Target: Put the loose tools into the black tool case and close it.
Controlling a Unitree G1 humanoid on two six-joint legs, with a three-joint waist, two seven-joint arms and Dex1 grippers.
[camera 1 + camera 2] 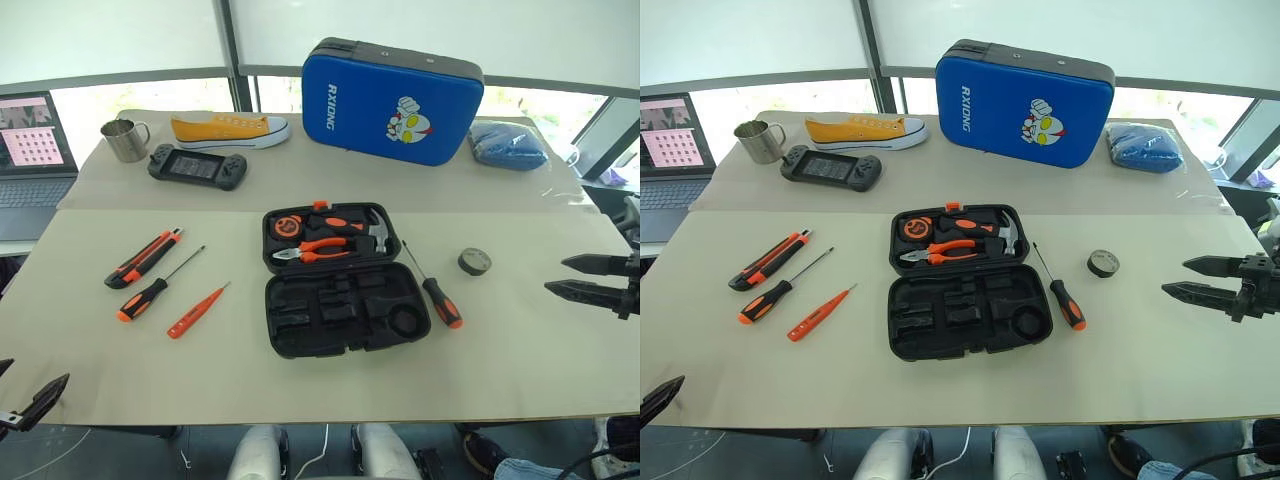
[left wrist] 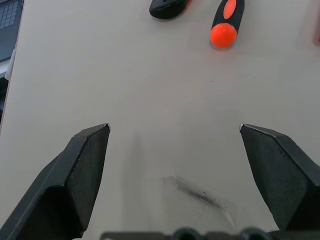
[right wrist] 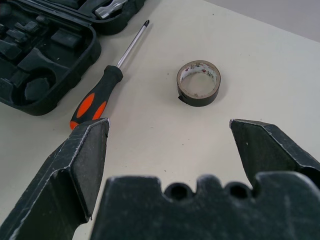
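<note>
A: Hovering with both arms clear of everything, the robot has the black tool case lying open mid-table, the far half holding pliers and a hammer, the near half showing empty moulded slots.

B: And the loose tools sit either side of that case. To its left, the utility knife, a black-and-orange screwdriver and the slim orange screwdriver, all apart from one another. To its right, a second screwdriver just beside the case's edge, and the dark tape roll a little further out.

A: The right gripper is well to the right of the case, fingers spread wide, nothing between them. Its wrist view looks straight at the tape roll and that screwdriver's handle.

B: The left gripper is down at the near-left corner, well off from the case, fingers also wide apart and empty (the knife's end and a screwdriver's butt show ahead of it).

A: So which piece first, in your judgement?

B: Probably the right side: the tape roll is nearest that gripper's line. It lies flat, so the fingers should come down straddling the ring and pinch across its outer wall.

A: The risk?

B: Nudging it away on the smooth cover, or bumping the screwdriver beside it. Then it wants the round recess in the case's near half, set in flat so the lid can shut.
</note>
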